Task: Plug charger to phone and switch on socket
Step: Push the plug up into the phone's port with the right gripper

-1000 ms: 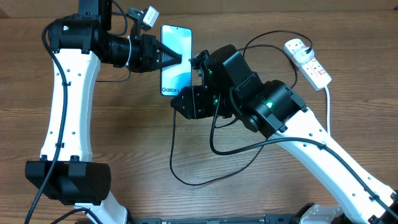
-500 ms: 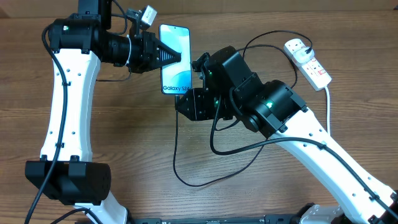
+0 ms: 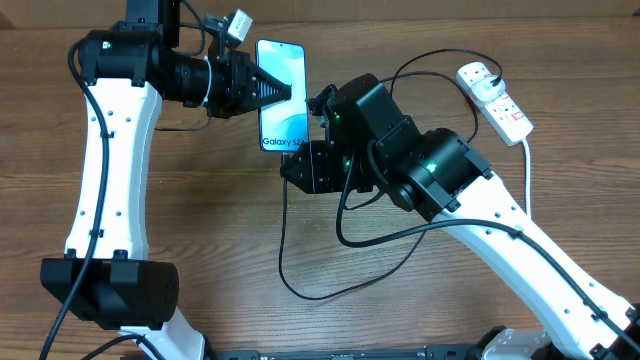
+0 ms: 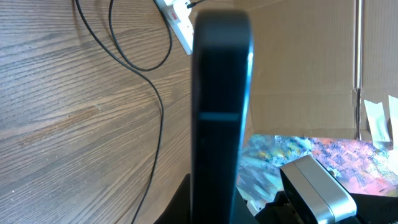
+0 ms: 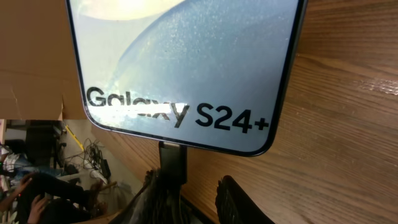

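The phone [image 3: 283,125] was near the far edge of the table [image 3: 200,250], a little left of its middle. Its long axis ran from the far edge toward the near edge, with the screen up and the port end toward the near edge. The left gripper [image 3: 290,95] reached it from the left side and was closed on its middle. In the left wrist view the phone stood edge-on between the fingers.

The right gripper [image 5: 193,180] was directly at the port end, on the near side, so the right arm was the one placed for the plugging. The connector tip [image 5: 172,160] of the charger [image 3: 283,250] pointed along the phone's long axis and touched the bottom edge. I could not tell whether it was fully seated. The jaws were only partly apart. The tip lay against one finger [image 5: 155,193], and some wood showed between it and the other finger, so I could not tell if it was really gripped. In my judgement, the next move depended on pushing straight along this axis while the left gripper held the phone.

The socket [image 3: 497,100] lay near the far right corner, well apart from both grippers but nearer to the right arm.

The screen read "Galaxy S24+" near the port end. The marks on the socket were too small to read.
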You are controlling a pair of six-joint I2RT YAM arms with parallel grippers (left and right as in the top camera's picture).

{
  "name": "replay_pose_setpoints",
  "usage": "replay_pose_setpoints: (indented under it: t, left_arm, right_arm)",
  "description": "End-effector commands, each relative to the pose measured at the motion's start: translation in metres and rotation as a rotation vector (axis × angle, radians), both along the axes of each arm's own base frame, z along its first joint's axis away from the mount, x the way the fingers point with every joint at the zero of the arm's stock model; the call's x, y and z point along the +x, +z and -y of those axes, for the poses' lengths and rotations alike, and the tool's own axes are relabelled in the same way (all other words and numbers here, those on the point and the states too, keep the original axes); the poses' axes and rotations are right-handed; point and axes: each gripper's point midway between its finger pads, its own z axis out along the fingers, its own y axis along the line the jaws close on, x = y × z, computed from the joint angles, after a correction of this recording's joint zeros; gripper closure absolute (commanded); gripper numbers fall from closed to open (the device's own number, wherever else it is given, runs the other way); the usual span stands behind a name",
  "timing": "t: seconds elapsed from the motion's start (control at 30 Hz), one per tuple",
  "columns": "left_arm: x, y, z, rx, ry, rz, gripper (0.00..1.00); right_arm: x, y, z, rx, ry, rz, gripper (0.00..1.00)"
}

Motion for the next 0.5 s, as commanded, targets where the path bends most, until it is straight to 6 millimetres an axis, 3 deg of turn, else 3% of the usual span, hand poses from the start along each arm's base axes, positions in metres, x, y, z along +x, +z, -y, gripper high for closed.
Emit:
replay_pose_setpoints:
  t: [0.0, 0.47]
  left_arm:
    - [-0.0033, 0.0093, 0.0060, -0.039, -0.011, -0.007, 0.96]
    - [-0.0049, 0.0093, 0.0094, -0.039, -0.020, -0.007, 0.96]
  right_arm:
    - [0.0031, 0.0021, -0.0018, 0.009, -0.003, 0.001, 0.73]
    - [0.0017, 0.0043, -0.0088, 0.023, 0.009, 0.013, 0.78]
